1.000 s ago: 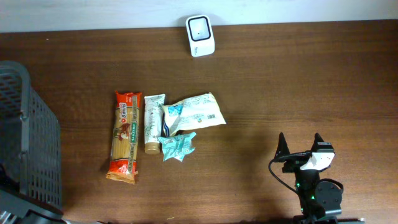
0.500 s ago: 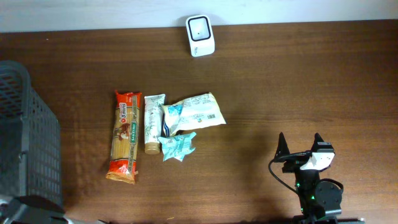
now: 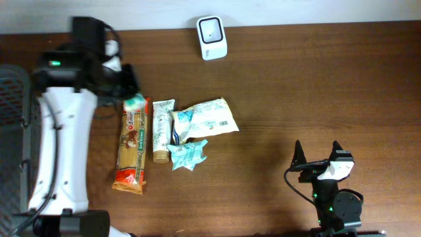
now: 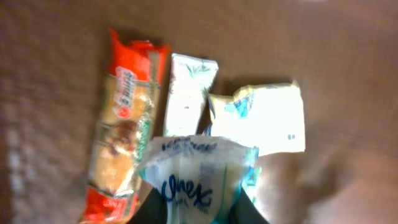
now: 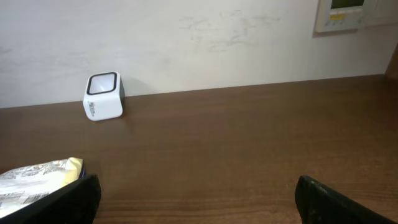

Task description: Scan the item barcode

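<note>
While the left end effector point(image 3: 131, 99) pinches a teal Kleenex tissue packet point(image 4: 196, 180), its white arm reaches in along the left side of the desk point(image 3: 316, 79). The packet hangs over the top end of the orange spaghetti pack point(image 3: 131, 148). Seen from the left wrist, the packet sits between the two fingers with its printed face toward the camera.

The white scanner point(image 3: 212, 29) stands at the far edge of the desk, off to the right of the held packet and well apart from it. Beside the spaghetti pack lie a cream tube point(image 3: 160, 130), a white pouch point(image 3: 207, 118) and a second teal packet point(image 3: 187, 155), all close together. A grey basket point(image 3: 13, 85) sits at the left edge, partly hidden by the arm.

The right end effector point(image 3: 318, 153) rests low on the right side of the desk, its jaws spread wide and holding nothing.
</note>
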Robot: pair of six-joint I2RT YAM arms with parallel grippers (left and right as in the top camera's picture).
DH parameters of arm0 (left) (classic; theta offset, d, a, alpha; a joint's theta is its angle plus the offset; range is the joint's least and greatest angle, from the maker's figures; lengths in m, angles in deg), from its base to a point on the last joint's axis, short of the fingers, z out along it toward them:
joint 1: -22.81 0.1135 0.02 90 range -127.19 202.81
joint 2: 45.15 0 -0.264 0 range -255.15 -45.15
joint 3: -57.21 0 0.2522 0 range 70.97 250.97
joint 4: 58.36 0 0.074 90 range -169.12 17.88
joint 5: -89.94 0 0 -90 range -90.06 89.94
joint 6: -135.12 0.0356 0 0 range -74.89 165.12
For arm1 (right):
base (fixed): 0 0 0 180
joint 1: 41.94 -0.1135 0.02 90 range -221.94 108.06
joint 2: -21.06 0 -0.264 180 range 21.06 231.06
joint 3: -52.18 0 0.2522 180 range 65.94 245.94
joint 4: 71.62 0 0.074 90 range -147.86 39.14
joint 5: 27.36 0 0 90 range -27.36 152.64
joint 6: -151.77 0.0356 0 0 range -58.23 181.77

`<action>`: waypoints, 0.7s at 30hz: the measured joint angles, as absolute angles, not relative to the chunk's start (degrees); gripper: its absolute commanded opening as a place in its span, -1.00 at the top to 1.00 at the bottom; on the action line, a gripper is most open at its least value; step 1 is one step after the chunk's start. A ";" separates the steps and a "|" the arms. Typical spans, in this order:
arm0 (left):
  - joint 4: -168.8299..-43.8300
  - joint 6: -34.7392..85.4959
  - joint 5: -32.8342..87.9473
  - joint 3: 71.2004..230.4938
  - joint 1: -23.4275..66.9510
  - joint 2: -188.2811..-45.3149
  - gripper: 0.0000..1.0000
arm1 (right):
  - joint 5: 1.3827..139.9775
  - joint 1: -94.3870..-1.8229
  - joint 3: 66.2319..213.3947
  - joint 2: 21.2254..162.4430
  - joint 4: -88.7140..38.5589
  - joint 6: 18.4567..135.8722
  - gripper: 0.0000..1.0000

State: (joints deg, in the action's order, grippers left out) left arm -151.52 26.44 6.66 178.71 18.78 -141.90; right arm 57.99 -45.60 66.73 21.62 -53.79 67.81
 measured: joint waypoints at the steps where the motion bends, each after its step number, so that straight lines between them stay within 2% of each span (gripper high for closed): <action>1: -147.43 25.98 6.22 172.68 15.98 -141.55 1.00 | 57.97 -45.60 66.73 21.64 -53.79 67.81 -0.97; 5: -139.45 24.27 5.48 157.78 10.12 -141.81 0.85 | 57.95 -45.60 66.73 21.66 -53.81 67.83 -0.97; 7: -138.14 24.23 4.72 152.73 8.64 -141.79 0.17 | 57.97 -45.60 66.73 21.64 -53.81 67.83 -0.97; 9: -137.64 23.86 3.75 151.22 8.53 -141.79 -0.29 | 57.97 -45.60 66.73 21.64 -53.79 67.83 -0.97; 10: -137.40 23.73 3.43 151.11 8.53 -141.79 -0.36 | 57.97 -45.60 66.73 21.64 -53.79 67.83 -0.97; 14: -137.92 23.86 1.98 151.24 8.72 -141.79 -0.40 | 57.97 -45.60 66.73 21.64 -53.79 67.81 -0.97; 17: -141.07 23.82 -1.01 155.00 10.12 -141.14 -0.64 | 57.97 -45.60 66.73 21.64 -53.79 67.83 -0.97; 18: -142.58 24.12 -2.45 157.32 10.67 -140.00 -0.81 | 57.97 -45.60 66.73 21.64 -53.79 67.81 -0.97; 21: -146.93 24.27 -5.25 163.04 13.29 -134.19 -0.83 | 57.97 -45.60 66.73 21.64 -53.81 67.79 -0.97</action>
